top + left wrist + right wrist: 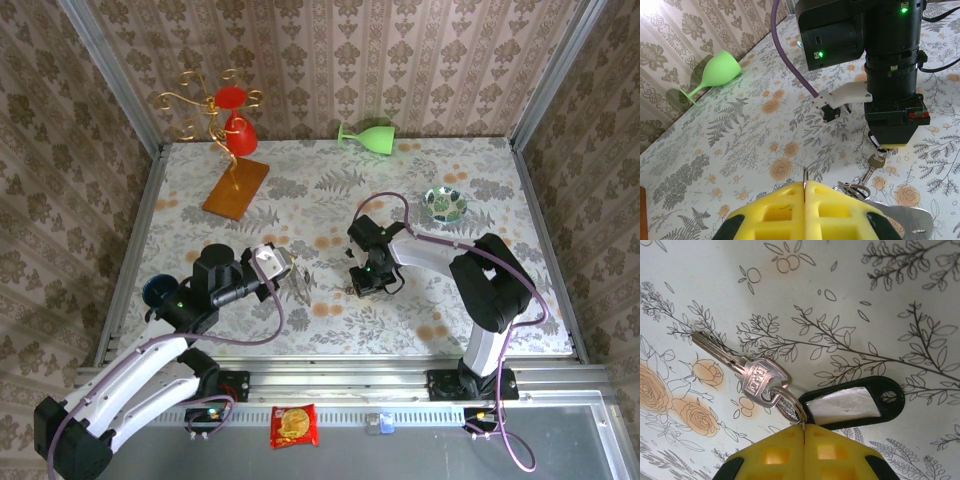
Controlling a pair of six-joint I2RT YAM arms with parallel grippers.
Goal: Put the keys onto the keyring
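Keyring [797,412] clamped in right claw [803,429], part hidden; left claw [805,186] together on thin metal sliver [805,174], unidentifiable.

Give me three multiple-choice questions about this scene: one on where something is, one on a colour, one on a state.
1. Where is the goblet? A by the back wall; B at the near edge; C dead centre.
2. What colour is the tag's frame? A red; B black; C green.
3. The right gripper is: A wide open; B shut on the ring; C shut on the goblet.
Answers: 1 A, it lies on its side at the far end. 2 B, a black rim surrounds the white insert. 3 B, its yellow fingers meet on the ring.
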